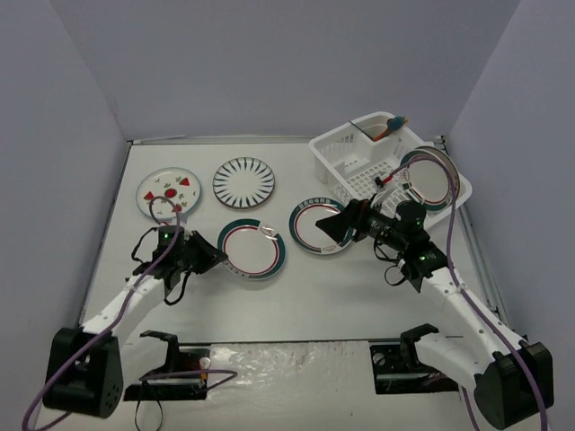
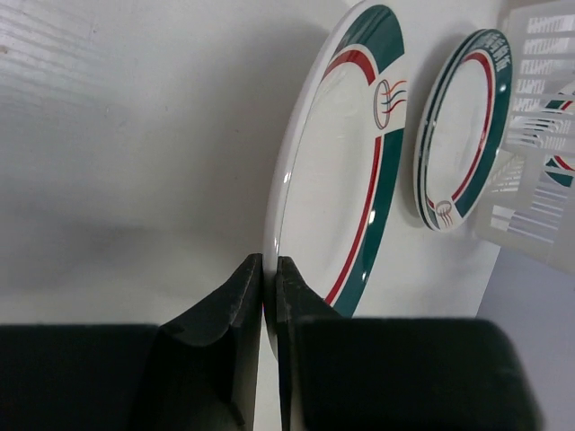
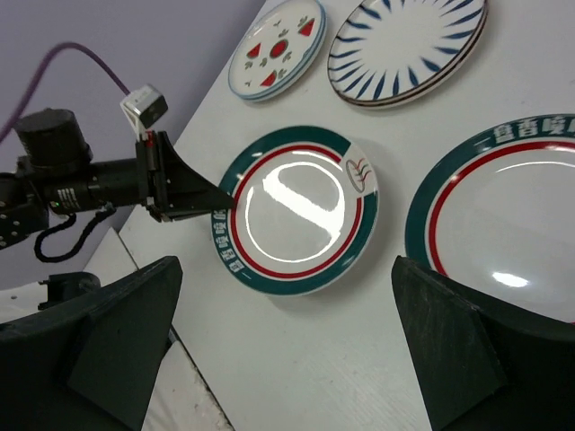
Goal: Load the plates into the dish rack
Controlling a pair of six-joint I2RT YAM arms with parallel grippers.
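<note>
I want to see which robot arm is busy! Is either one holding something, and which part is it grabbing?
The left gripper pinches the rim of the left green-and-red plate. The right gripper is open and holds nothing.

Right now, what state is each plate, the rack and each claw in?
Left gripper: shut on left green plate rim.
Right gripper: open, near right green plate.
Left green plate: lifted, pinched.
Right green plate: flat, free.
Strawberry plate: flat, untouched.
Striped plate: flat, untouched.
Racked plate: leaning on edge.
Rack: holds one plate.
</note>
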